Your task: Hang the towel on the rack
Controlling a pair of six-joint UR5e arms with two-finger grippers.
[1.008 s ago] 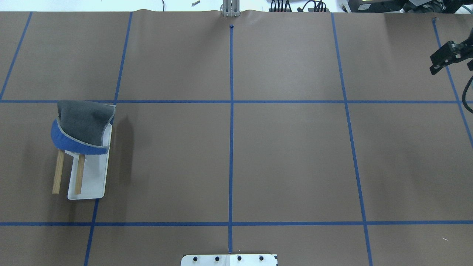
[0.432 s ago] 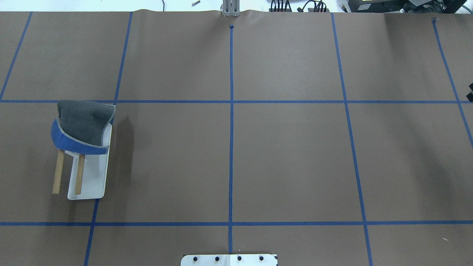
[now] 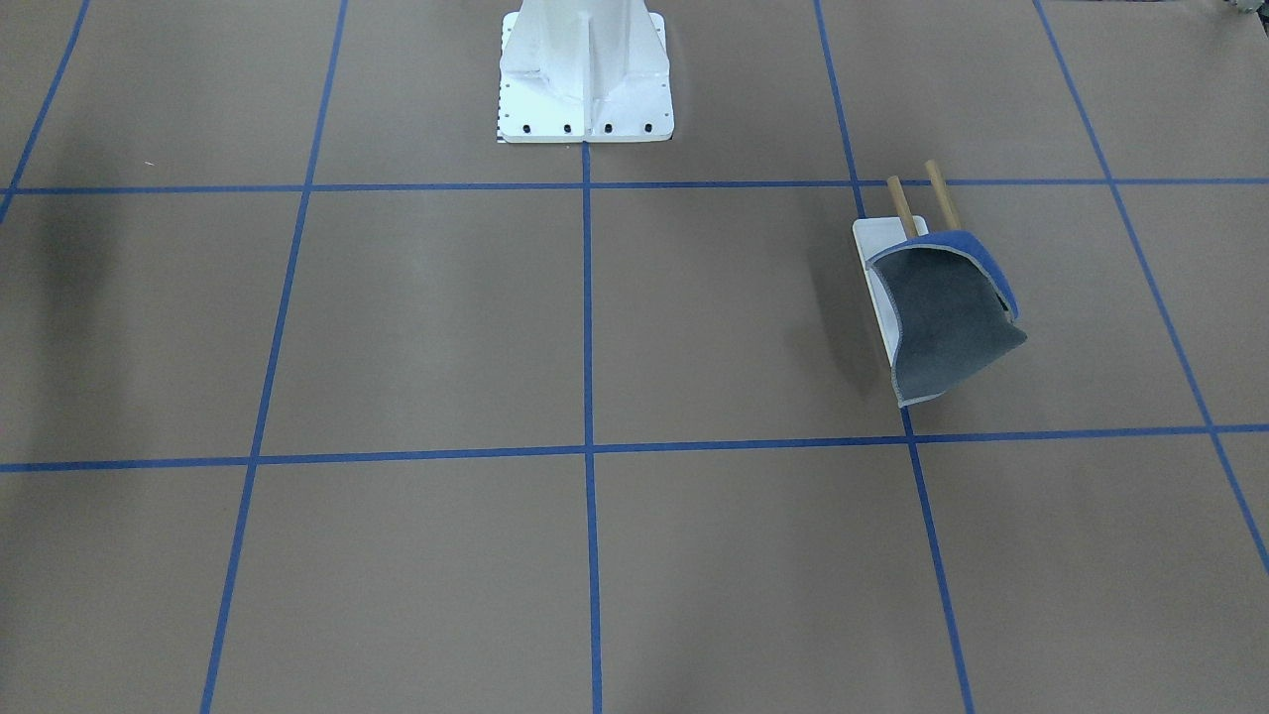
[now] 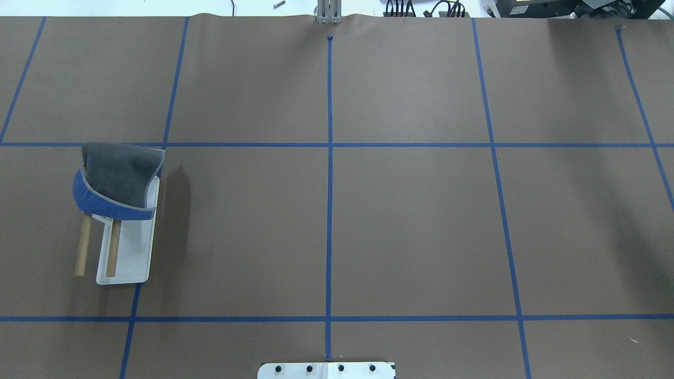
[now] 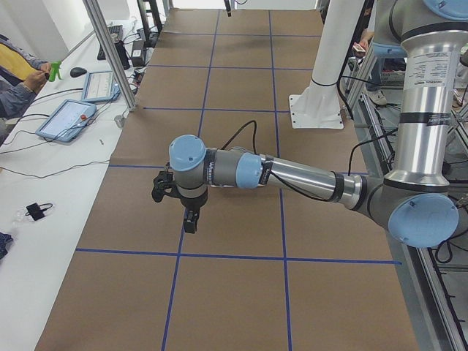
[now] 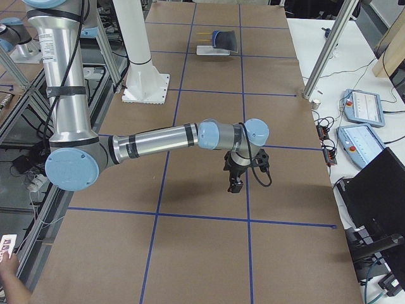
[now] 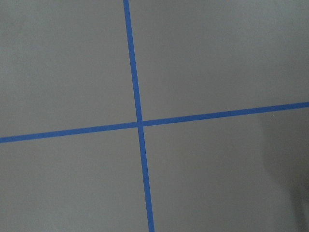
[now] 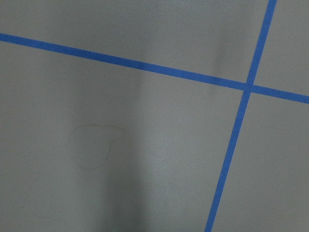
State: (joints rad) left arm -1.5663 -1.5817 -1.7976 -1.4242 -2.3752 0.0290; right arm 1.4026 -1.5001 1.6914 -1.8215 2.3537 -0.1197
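Note:
The towel (image 4: 118, 176), dark grey on top with a bright blue underside, hangs draped over the far end of the rack's two wooden rods (image 4: 83, 251) above its white base (image 4: 134, 258). It also shows in the front-facing view (image 3: 947, 317) and, small, in the exterior right view (image 6: 224, 40). My left gripper (image 5: 189, 219) shows only in the exterior left view, pointing down over bare table; I cannot tell whether it is open or shut. My right gripper (image 6: 235, 185) shows in the exterior right view, far from the rack, and at the top edge of the exterior left view; I cannot tell its state either. Both wrist views show only brown table and blue tape.
The white bolted pedestal (image 3: 585, 79) stands at the robot's side of the table. Blue tape lines grid the brown surface. Tablets (image 5: 66, 121) and an operator's hands lie beyond the far edge. An aluminium post (image 6: 329, 47) stands at the far edge.
My right gripper, at the overhead view's right edge one second ago, has moved out of that view. The towel and rack have not moved.

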